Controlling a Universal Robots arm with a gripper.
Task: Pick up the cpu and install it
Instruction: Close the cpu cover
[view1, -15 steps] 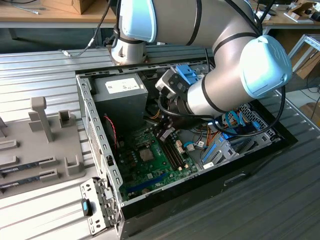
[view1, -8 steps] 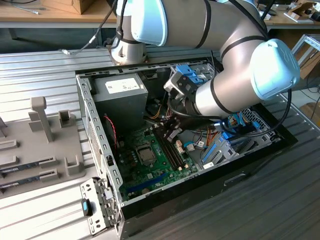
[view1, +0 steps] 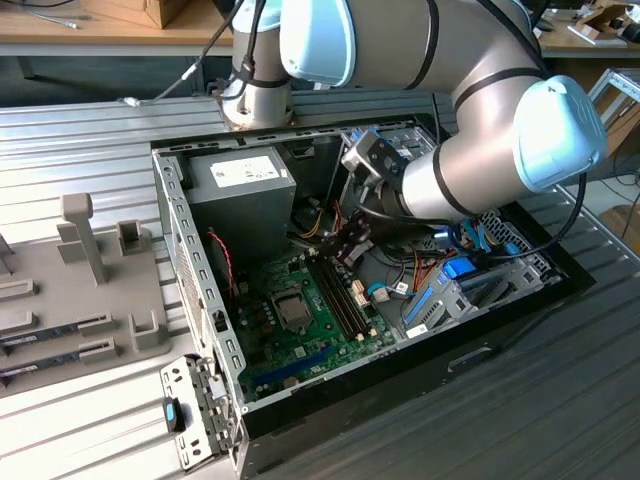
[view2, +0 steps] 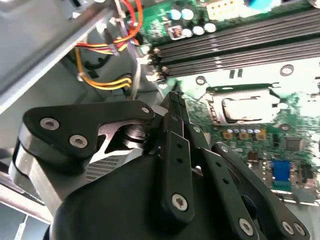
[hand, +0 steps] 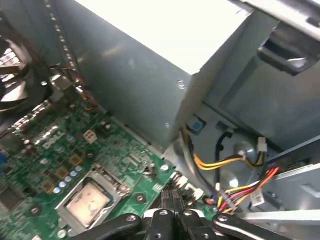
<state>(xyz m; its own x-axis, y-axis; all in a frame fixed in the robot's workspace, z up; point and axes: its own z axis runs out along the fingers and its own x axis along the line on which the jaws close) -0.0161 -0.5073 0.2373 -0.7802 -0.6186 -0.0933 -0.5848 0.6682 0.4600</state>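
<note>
A: Where is the cpu?

B: The cpu (view1: 294, 312) lies flat in its socket on the green motherboard (view1: 268, 350), low and left of centre in the exterior view. In the second wrist view it is the pale square (view2: 248, 109) at centre right; in the first wrist view it sits at lower left (hand: 88, 202), inside the metal socket frame (hand: 118, 184).

A: And the gripper?

B: The gripper (view1: 352, 243) hangs above the memory slots (view1: 340, 292), near the cpu but apart from it, toward the exterior view's right. Its black fingers (view2: 176, 122) are pressed together with nothing between them, which the first wrist view confirms (hand: 173, 200).

A: What lies around?

B: The grey power supply (view1: 243, 190) stands beyond the board, with yellow and red wires (hand: 225, 162) bundled beside it.
</note>
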